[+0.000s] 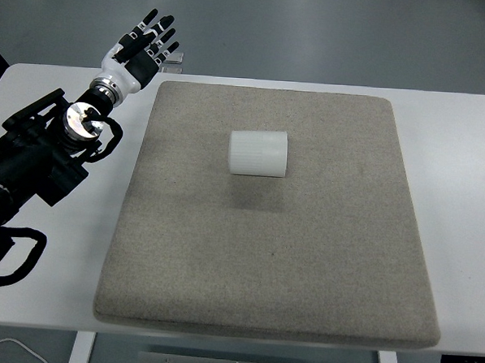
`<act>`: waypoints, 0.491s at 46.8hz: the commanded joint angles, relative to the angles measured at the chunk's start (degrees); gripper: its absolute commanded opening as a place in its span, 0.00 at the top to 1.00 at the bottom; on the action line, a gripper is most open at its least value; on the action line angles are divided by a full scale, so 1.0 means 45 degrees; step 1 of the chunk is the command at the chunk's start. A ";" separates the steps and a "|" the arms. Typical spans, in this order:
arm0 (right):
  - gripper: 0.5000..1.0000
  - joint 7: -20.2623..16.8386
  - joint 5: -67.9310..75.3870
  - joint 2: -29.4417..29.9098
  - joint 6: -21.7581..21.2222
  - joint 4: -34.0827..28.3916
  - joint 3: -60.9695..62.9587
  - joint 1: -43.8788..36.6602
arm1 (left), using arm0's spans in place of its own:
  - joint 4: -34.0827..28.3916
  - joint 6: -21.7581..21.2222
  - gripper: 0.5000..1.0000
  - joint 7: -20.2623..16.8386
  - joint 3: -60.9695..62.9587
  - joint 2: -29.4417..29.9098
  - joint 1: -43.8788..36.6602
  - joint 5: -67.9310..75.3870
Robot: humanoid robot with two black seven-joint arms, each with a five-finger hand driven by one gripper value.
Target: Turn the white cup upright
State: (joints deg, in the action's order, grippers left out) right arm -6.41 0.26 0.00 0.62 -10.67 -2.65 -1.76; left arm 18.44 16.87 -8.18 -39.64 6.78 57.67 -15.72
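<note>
1. Your white cup (259, 153) lies on its side on the grey mat (221, 270), in the far half and near the middle; lying like this, it is free to roll.
2. Your left hand (141, 44) hovers over the bench's (456, 144) far left corner, fingers spread and holding nothing, well apart from the cup.
3. The right arm is out of sight.
4. Nothing stands between hand and cup; only a small clear object (174, 60) sits just beside the fingertips. The mat probably gives grip for tipping the cup upright.
</note>
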 commanded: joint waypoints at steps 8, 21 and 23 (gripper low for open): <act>0.14 -0.0001 0.0000 0.0000 0.0000 0.0007 0.0002 0.0001 | -0.0015 0.0001 0.01 0.0001 0.0020 -0.0003 -0.0004 -0.0002; 0.14 -0.0001 0.0000 0.0000 0.0000 -0.0013 0.0002 0.0001 | -0.0034 0.0020 0.01 0.0001 -0.0604 0.0036 0.0016 -0.0139; 0.14 -0.0001 0.0000 0.0000 0.0000 0.0007 0.0002 0.0001 | -0.0015 0.0020 0.01 0.0001 -0.0624 0.0017 0.0016 -0.0139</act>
State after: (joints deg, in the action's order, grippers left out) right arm -6.42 0.26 0.00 0.61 -10.66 -2.64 -1.76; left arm 18.36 16.92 -8.18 -42.04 6.89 57.79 -16.30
